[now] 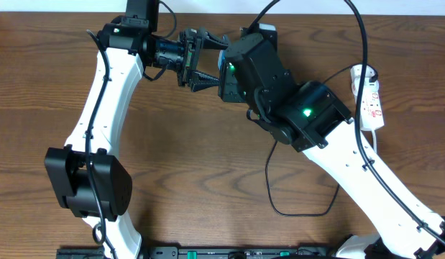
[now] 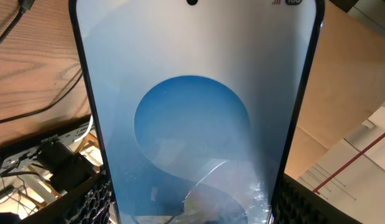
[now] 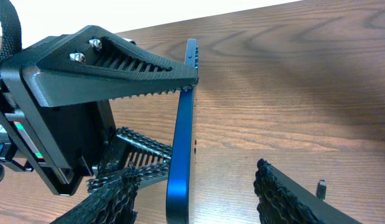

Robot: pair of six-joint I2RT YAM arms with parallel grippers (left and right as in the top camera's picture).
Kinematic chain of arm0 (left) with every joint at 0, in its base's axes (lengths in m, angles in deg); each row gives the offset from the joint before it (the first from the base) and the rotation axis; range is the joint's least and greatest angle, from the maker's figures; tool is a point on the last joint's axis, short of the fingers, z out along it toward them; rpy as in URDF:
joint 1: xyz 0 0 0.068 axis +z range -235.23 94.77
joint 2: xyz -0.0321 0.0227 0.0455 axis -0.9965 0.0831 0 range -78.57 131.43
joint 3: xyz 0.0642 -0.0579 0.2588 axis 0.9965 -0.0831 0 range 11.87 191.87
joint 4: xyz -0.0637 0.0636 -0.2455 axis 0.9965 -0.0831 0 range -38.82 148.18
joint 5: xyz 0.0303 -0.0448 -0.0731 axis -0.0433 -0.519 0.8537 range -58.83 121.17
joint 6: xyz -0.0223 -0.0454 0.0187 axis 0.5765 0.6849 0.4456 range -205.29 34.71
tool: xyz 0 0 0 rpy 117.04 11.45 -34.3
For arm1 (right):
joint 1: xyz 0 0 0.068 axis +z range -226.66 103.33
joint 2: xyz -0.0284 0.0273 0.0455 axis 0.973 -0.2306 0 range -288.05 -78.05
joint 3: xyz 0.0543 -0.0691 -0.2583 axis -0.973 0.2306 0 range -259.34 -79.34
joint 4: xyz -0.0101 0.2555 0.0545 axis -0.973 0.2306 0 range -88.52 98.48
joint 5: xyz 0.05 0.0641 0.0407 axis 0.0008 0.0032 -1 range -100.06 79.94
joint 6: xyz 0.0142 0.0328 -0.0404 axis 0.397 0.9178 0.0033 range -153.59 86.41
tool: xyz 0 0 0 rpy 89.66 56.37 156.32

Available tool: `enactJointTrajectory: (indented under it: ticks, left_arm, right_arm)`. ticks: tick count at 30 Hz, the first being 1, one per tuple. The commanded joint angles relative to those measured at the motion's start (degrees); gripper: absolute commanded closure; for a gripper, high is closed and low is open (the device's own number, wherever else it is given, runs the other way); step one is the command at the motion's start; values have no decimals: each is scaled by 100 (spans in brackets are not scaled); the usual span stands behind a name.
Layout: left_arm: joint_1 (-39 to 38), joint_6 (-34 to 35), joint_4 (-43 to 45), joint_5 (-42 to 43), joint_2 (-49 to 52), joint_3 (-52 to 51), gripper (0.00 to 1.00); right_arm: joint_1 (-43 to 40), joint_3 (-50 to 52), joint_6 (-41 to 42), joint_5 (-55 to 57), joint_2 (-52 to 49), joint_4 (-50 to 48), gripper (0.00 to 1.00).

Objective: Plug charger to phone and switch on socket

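**Phone clamped by its edges at the upper centre, socket off at the right edge**

In the left wrist view the phone point(image 2: 192, 124) fills the frame. Its screen faces the lens and its black bezel runs down both sides. The left gripper point(image 2: 195, 202) is closed across the phone's width, its fingers point(image 2: 86, 199) pressed against the two long edges at the bottom corners of the frame.

In the right wrist view the same phone point(image 3: 183, 137) shows edge-on as a thin blue strip against the wood of the table point(image 3: 316, 81). A toothed finger of the left gripper point(image 3: 117, 62) bears on its upper edge. Low in the frame the right gripper point(image 3: 197, 180) stands wide open with nothing clamped. One finger sits on either side of the phone's lower end, with a clear gap across to the finger point(image 3: 292, 193) at the lower right. A small dark stub point(image 3: 321, 185) beside that finger is too small to name.

From overhead the arms meet at the upper centre. The left gripper point(image 1: 216, 63) points toward the right of the frame, and the right arm's wrist housing covers most of the phone, leaving a blue-white corner point(image 1: 265, 31) at the top. Bare wood spreads through the middle of the frame between the arms. The charger point(image 1: 301, 210) loops on the table at the lower centre-right under the right forearm, and its plug tip cannot be made out. The socket point(image 1: 371, 97) lies by the right edge, well apart from the phone. Its white cord point(image 1: 377, 144) runs downward beside the right arm.
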Motion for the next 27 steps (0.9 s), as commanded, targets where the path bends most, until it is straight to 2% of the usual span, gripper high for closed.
enactJointTrajectory:
  ticks: [1,7,10,27]
  left_arm:
    - [24,9,22,142,-184,50,30]
    - [24,9,22,142,-184,50,30]
    - [24,11,20,144,-184,50,30]
    - [24,13,20,173,-184,50,30]
  right_arm:
    - [39,-96,79,146,-186,-61,43]
    - [35,-96,72,146,-203,-136,55]
    - [37,-96,74,146,-269,-140,57]
    - [24,-96,72,192,-348,-192,85]
